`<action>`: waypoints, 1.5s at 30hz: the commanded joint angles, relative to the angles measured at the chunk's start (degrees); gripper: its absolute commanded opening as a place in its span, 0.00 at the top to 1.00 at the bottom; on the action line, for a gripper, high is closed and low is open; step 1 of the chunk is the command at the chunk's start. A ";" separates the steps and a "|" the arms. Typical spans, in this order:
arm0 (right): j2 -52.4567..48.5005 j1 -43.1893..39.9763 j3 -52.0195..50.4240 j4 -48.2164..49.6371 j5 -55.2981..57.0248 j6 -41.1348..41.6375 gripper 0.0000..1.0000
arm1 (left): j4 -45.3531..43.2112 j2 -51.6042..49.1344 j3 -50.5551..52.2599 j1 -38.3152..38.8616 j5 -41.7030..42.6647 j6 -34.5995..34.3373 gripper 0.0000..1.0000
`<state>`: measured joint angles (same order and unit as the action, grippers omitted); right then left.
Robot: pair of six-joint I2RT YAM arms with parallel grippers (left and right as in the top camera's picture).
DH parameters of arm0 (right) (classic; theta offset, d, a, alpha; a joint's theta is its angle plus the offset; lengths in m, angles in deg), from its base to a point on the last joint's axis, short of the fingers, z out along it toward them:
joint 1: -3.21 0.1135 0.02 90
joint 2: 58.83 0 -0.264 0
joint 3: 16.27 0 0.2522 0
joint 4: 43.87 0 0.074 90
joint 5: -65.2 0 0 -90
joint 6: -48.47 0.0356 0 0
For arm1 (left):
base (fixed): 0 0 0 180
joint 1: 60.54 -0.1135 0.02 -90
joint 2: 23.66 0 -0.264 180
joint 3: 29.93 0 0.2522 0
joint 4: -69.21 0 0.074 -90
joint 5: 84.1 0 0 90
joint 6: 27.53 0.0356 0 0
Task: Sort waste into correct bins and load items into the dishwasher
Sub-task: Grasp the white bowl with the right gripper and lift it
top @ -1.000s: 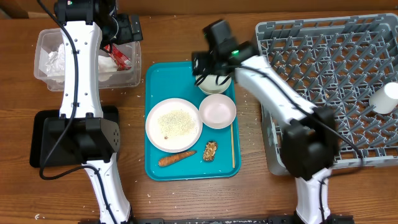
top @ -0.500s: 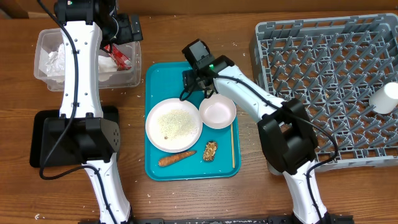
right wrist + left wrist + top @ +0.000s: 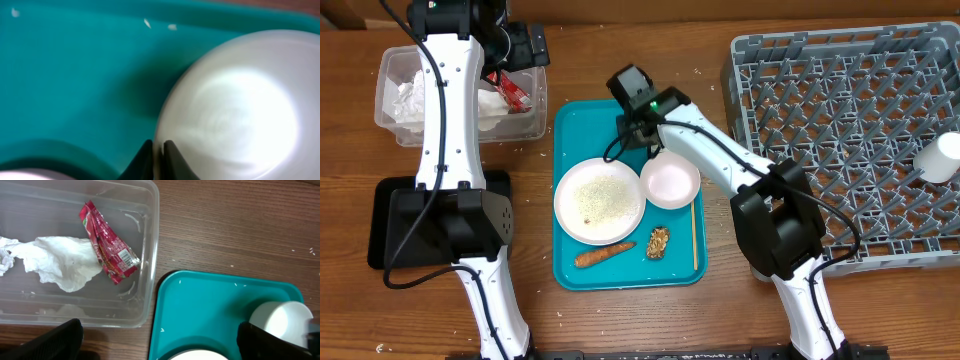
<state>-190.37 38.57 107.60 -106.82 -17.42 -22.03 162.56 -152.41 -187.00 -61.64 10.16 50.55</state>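
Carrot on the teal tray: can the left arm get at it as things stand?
Probably yes. The carrot lies uncovered at the tray's near left corner; the right gripper is away, pinching the far bowl.

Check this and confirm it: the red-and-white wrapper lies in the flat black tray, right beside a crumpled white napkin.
Not right. The red-and-white wrapper lies in the clear tub, not in the flat black tray. The left wrist view shows it there, right beside a crumpled white napkin, as you said.
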 commanded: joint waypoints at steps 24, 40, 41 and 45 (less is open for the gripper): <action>7.17 -49.37 30.49 -20.74 -50.27 -8.76 0.96 | -0.15 -0.04 -0.79 0.37 -0.20 -0.52 0.00; -7.58 -65.72 30.10 -14.21 -85.05 -17.16 0.96 | -0.15 -0.04 -0.79 0.37 -0.20 -0.52 0.00; -8.55 -65.33 30.10 -13.66 -85.02 -16.92 0.96 | -0.15 -0.04 -0.79 0.37 -0.20 -0.52 0.00; -11.52 -64.54 30.10 -11.45 -84.56 -15.63 0.96 | -0.15 -0.04 -0.79 0.37 -0.20 -0.52 0.00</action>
<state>-200.56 -26.57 137.63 -119.39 -98.93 -37.87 162.58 -152.41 -187.00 -61.66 10.13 50.57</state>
